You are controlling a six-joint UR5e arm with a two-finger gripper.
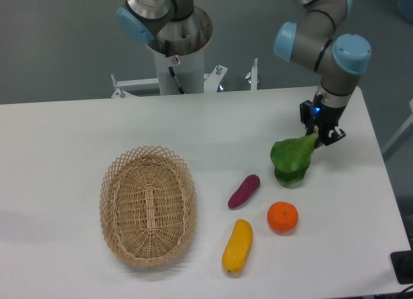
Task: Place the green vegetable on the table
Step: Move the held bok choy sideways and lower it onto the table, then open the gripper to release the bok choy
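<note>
Green vegetable (pixel 292 160) hangs from my fingers (pixel 321 128) near the right edge of the surface (pixel 77 131), its stalk pinched between them, leaf low over the top. Nearer the front edge lie a yellow piece (pixel 237 246), an orange (pixel 282 217), a purple piece (pixel 244 190) and a wicker basket (pixel 148 205).

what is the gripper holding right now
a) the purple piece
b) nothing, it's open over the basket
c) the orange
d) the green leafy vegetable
d: the gripper is closed on the pale stalk end of the green vegetable, whose leaf hangs below it, while the orange and the purple piece lie free on the table.
</note>
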